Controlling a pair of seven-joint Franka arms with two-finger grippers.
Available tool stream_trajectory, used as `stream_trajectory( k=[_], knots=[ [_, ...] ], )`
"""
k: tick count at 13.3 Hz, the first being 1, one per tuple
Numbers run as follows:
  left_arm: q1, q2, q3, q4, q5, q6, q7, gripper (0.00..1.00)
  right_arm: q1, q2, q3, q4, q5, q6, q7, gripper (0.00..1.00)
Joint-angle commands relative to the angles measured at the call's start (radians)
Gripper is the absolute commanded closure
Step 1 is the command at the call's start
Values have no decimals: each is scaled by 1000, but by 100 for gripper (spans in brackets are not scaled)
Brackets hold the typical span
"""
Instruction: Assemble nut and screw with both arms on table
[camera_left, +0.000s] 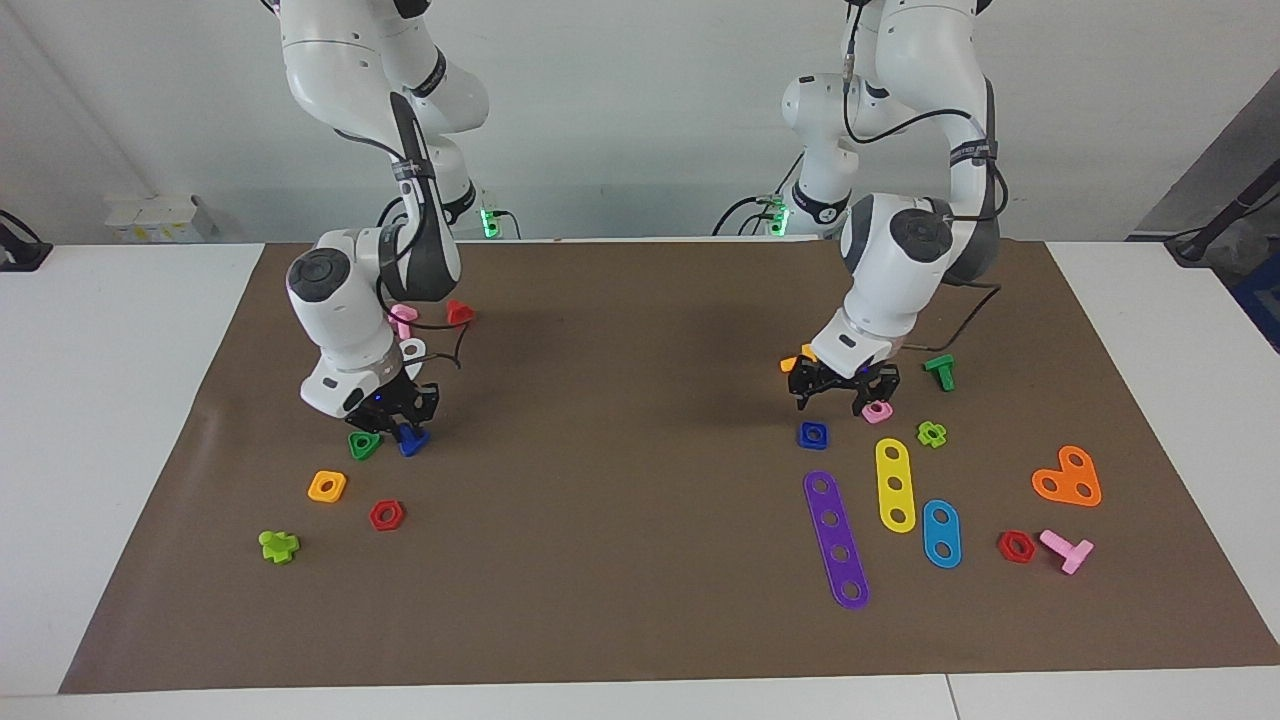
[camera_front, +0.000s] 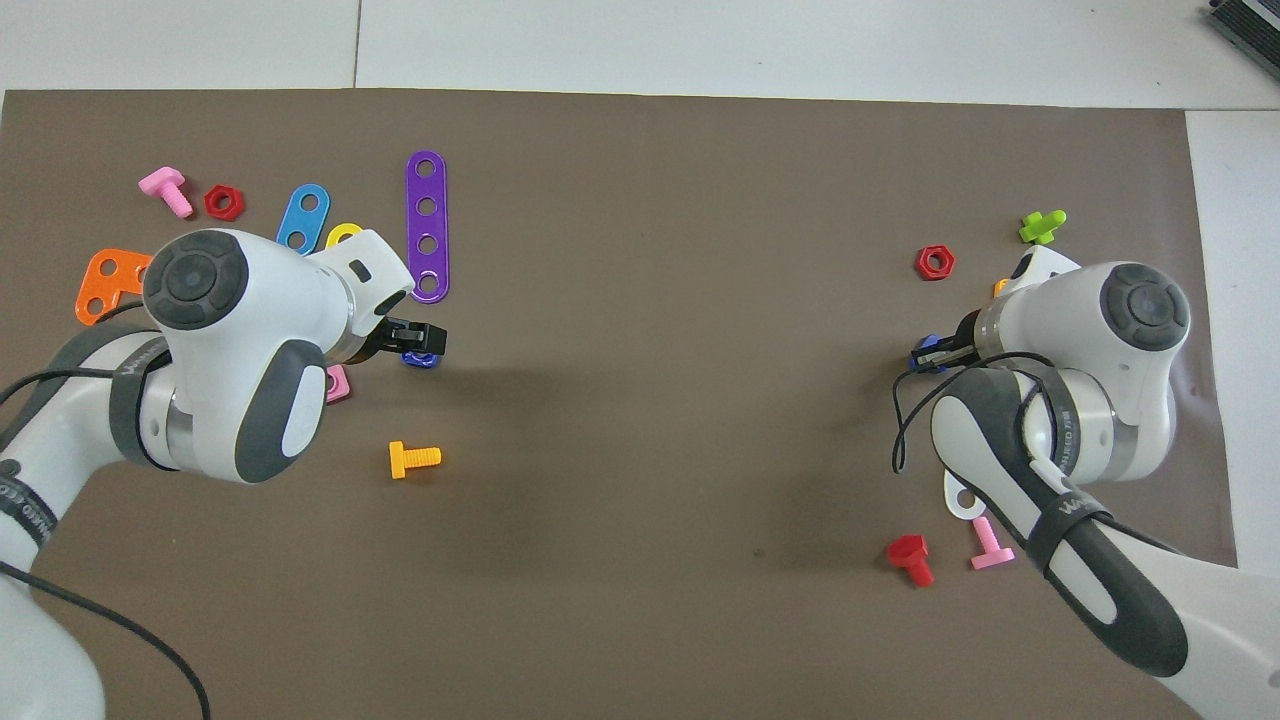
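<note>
Facing view: the right gripper (camera_left: 391, 424) is set low on the screw (camera_left: 411, 439) (grip cannot be told), while the left gripper (camera_left: 842, 385), spread, is hung just above the nut (camera_left: 812, 434) for pickup.

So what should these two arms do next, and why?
Probably the left gripper should drop a little onto the blue nut: it hangs open just over it, not touching. The right gripper is down at the blue screw, seemingly closing on it.

The white bench (camera_left: 120, 420) carries a brown mat (camera_left: 620, 560). On the mat lie coloured plastic nuts, bolts and perforated strips, grouped toward each arm's end.
</note>
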Motion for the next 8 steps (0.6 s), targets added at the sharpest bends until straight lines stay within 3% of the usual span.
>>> stream_trajectory(
  k=[1, 2, 3, 4, 8],
  knots=[
    [-16, 48, 17, -2, -13, 65, 2, 13, -4, -13, 0, -23, 30, 28, -49, 68],
    [-16, 65, 17, -2, -12, 79, 5, 14, -4, -13, 0, -23, 30, 28, -49, 68],
    [-16, 70, 17, -2, -10, 82, 8, 15, -4, -13, 0, -23, 30, 28, -49, 77],
    [-16, 76, 17, -2, -7, 84, 8, 16, -4, -14, 0, -25, 30, 28, -56, 100],
    [-16, 96, 17, -3, -2, 96, 31, 22, -7, -13, 0, -11, 30, 11, -39, 100]
  ],
)
